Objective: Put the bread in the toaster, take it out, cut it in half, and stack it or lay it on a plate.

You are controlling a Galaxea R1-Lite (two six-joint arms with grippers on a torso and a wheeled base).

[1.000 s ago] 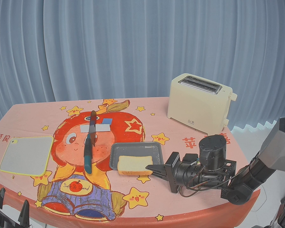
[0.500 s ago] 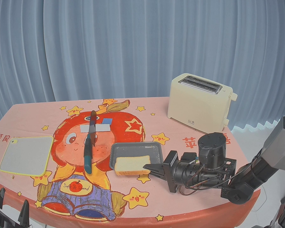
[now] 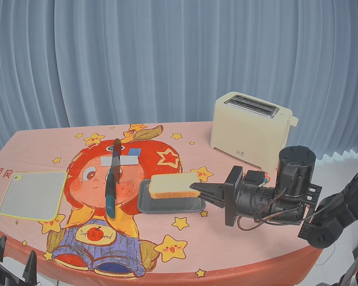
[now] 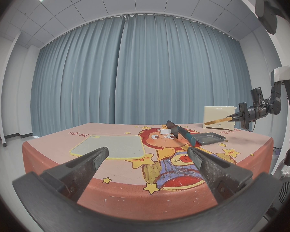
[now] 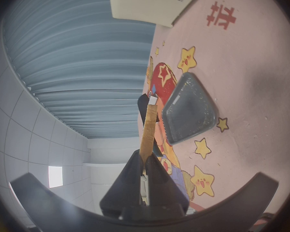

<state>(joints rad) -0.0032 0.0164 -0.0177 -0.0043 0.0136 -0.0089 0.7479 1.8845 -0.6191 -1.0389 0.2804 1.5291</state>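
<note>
My right gripper (image 3: 195,186) is shut on one edge of a slice of bread (image 3: 174,185), holding it flat in the air above the grey tray (image 3: 172,205). In the right wrist view the bread (image 5: 148,129) sticks out edge-on from the shut gripper (image 5: 144,160), with the tray (image 5: 187,108) below it. The cream toaster (image 3: 250,128) stands at the back right, its slots open on top. My left gripper (image 4: 148,153) hangs open off the table's near left corner, nothing between its fingers.
A knife (image 3: 112,179) with a teal handle lies on the cloth left of the tray. A grey cutting board (image 3: 34,194) with a yellow rim rests at the left edge. A curtain closes the back.
My right gripper has lifted the bread off the tray's near rim and carried it up and toward the toaster. The left arm has stayed put.
</note>
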